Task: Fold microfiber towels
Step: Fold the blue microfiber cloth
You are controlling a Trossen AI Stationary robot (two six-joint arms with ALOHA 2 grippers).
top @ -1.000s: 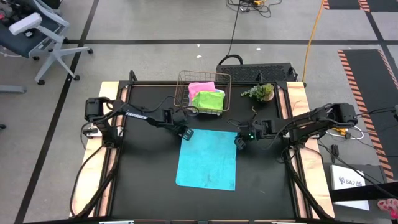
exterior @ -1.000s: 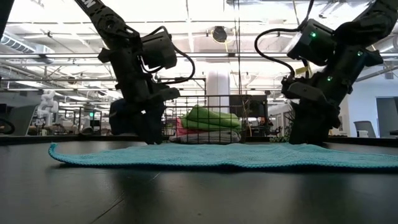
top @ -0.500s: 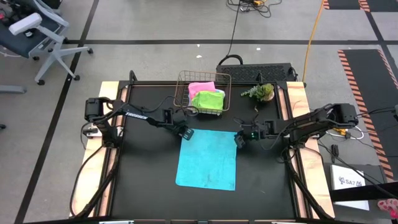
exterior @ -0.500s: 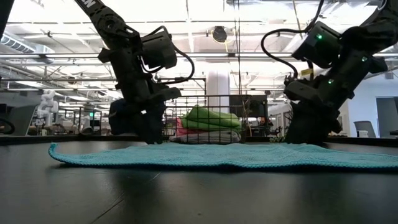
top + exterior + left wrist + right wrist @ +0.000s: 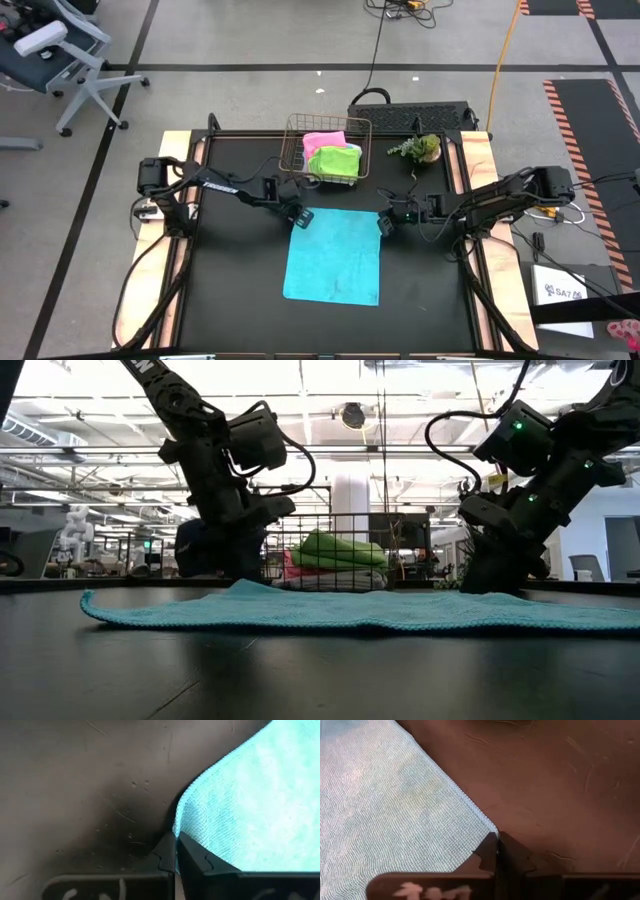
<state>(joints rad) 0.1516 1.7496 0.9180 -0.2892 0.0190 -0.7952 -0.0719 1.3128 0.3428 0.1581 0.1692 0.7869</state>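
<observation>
Your cyan towel [image 5: 333, 254] lies flat mid-frame on the black table [image 5: 230, 290] in the high view. Left gripper [image 5: 299, 219] is pinched shut on its upper-left corner; the low view shows that corner puckered up. Right gripper [image 5: 384, 224] is clamped on the upper-right corner. Lower edge is free, with bare table on either side and below. Wire basket [image 5: 327, 151] with pink [image 5: 322, 140] and green [image 5: 334, 162] towels sits just above the top edge, plant [image 5: 419, 148] to its right. Grey floor surrounds the table.
</observation>
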